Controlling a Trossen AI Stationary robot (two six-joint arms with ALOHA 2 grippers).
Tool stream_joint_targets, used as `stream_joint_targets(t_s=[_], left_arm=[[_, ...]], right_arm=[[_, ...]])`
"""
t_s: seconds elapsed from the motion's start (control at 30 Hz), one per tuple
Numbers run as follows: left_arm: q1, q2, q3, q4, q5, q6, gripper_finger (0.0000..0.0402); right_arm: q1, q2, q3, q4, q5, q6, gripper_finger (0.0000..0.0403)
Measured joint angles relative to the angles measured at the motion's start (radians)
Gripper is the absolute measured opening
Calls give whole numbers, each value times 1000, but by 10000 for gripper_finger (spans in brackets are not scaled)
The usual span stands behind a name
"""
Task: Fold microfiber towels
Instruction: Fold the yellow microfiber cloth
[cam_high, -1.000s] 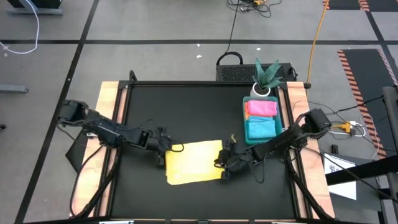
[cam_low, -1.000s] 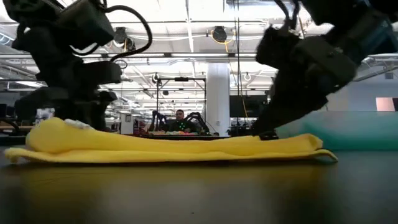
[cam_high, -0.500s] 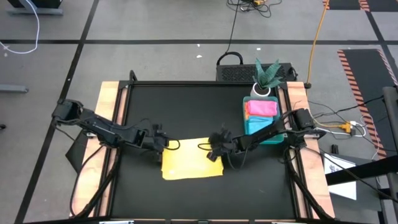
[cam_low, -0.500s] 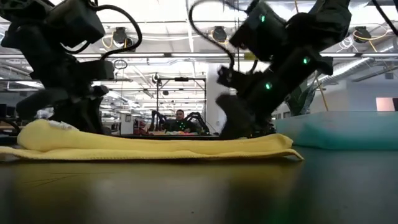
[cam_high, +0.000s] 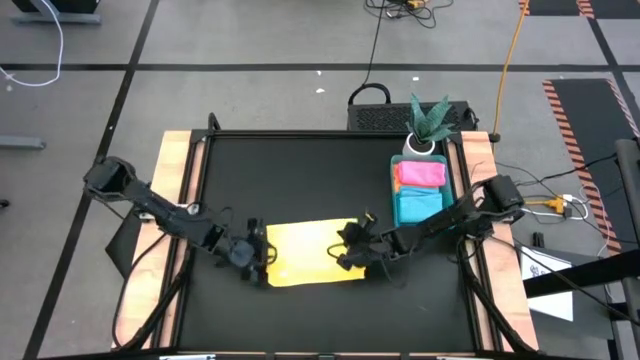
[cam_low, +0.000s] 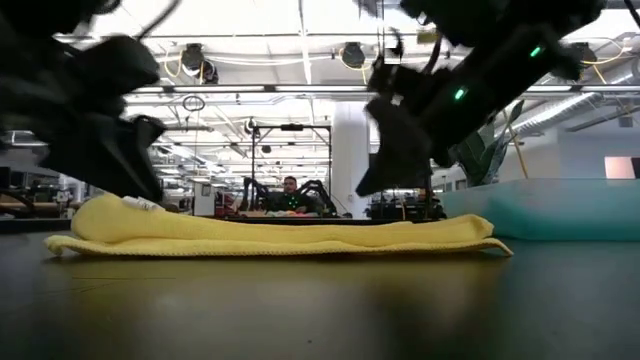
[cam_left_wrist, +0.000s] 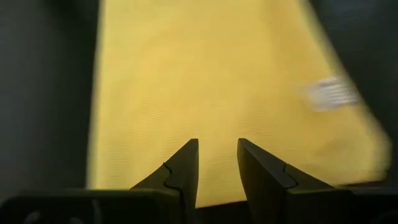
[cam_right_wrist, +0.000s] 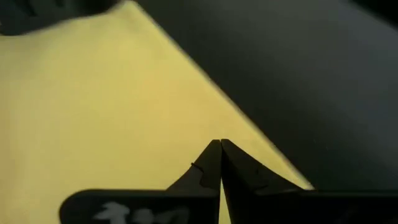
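Note:
A folded yellow microfiber towel (cam_high: 308, 253) lies flat on the black table (cam_high: 300, 170), near its middle. My left gripper (cam_high: 258, 256) is open at the towel's left end, and its own view shows yellow cloth (cam_left_wrist: 205, 74) in the gap between its fingers (cam_left_wrist: 216, 152). My right gripper (cam_high: 347, 250) is shut over the towel's right part (cam_right_wrist: 93, 112). The low view shows its tip (cam_low: 368, 188) hanging clear above the cloth (cam_low: 300, 235). A pink towel (cam_high: 420, 173) and a light blue towel (cam_high: 420, 207) lie folded in the green tray (cam_high: 393, 190). My left gripper stands with open fingers slanting down over the towel's raised left end (cam_low: 110, 212). In the low view a fingertip comes close to the cloth, but blur keeps me from telling whether it touches.
The green tray stands at the table's right side, with a potted plant (cam_high: 428, 125) behind it at the far right corner. Bare black table lies beyond the yellow towel toward the far edge. Wooden strips (cam_high: 178, 200) run along both table sides.
My right gripper, shut throughout, went from the towel's right edge leftward over the cloth and has risen clear of it. My left gripper has swung toward the table's near edge along the towel's left end. The towel has stayed flat, shifting only slightly.

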Motion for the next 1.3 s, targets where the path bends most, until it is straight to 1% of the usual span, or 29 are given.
stream_joint_targets(t_s=[0.07, 0.17, 0.3, 0.43, 0.5, 0.57, 0.67, 0.7, 0.83, 0.9, 1.07, 1.2, 1.3], left_arm=[[-57, -1, 0, 14, -5, -60, 113], [-160, -1, 0, 9, -52, -148, 113], [-291, 6, 21, 9, -127, -230, 113], [-389, 35, 46, 25, -192, -252, 113], [-415, 63, 51, 52, -205, -241, 113], [-428, 104, 51, 84, -212, -223, 113], [-424, 167, 51, 90, -209, -226, 113], [-419, 187, 54, 74, -200, -238, 113], [-399, 252, 113, -78, -191, -277, 113], [-391, 285, 147, -107, -199, -232, 113], [-395, 387, 227, -104, -279, 12, 113], [-409, 428, 261, -104, -344, 163, 113], [-409, 435, 262, -93, -350, 225, 113]], right_arm=[[34, -11, 0, 21, -3, -21, 0], [88, -5, 0, 88, -23, -86, 0], [139, 32, 0, 267, -118, -169, 0], [173, 94, 0, 498, -250, -327, 0], [180, 133, 0, 613, -305, -410, 0], [181, 175, 4, 694, -347, -453, 0], [176, 224, 32, 731, -376, -459, 0], [175, 237, 47, 730, -376, -459, 0], [175, 263, 83, 722, -377, -479, 5], [176, 262, 85, 728, -377, -485, 8], [177, 254, 85, 735, -376, -486, 11], [177, 254, 84, 720, -376, -480, 11], [177, 254, 84, 720, -377, -477, 11]])
